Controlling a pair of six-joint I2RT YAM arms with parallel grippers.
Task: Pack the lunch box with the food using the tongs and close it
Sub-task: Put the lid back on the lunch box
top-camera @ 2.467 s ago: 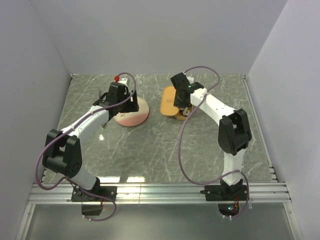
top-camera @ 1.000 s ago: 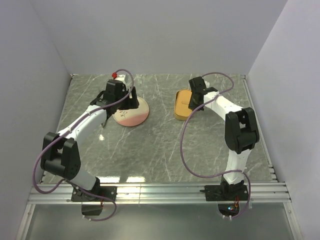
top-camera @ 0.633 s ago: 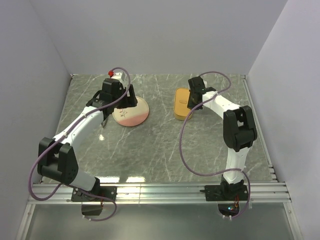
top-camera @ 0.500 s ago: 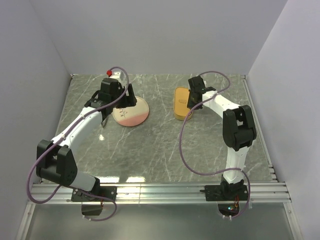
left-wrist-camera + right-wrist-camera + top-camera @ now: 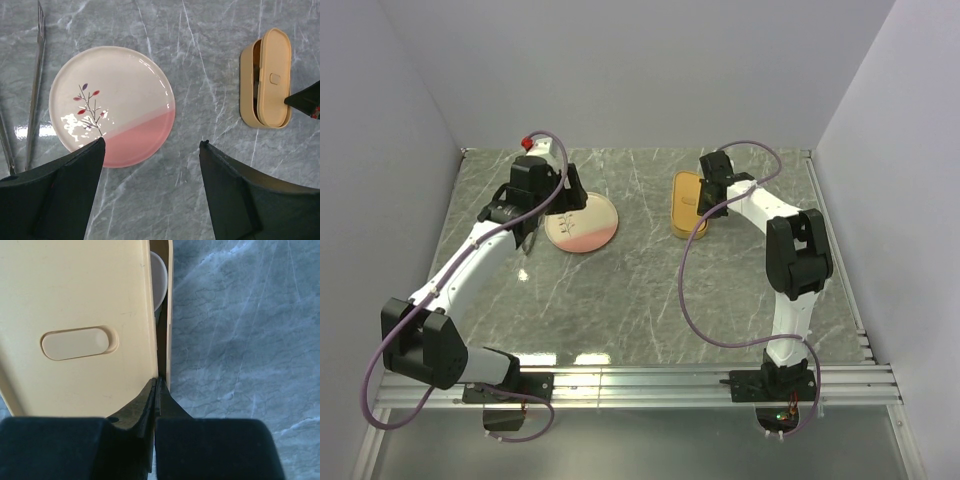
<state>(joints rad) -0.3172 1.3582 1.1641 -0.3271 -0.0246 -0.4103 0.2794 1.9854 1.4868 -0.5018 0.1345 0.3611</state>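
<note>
The orange-tan lunch box lies on the marble at the back right, its flat oval lid resting on top but shifted to one side. My right gripper is shut with nothing in it, its tips against the lid's edge at the gap to the box rim. In the top view it sits at the box's right side. The food is hidden. The tongs lie left of the plate. My left gripper hangs open above the marble beside the plate, holding nothing.
The round cream-and-pink plate lies bare between the tongs and the box, also seen in the top view as the plate. Walls close the table on the left, back and right.
The right gripper has pushed the lid from beside the box onto its top. The left arm has risen, with little shift sideways.
</note>
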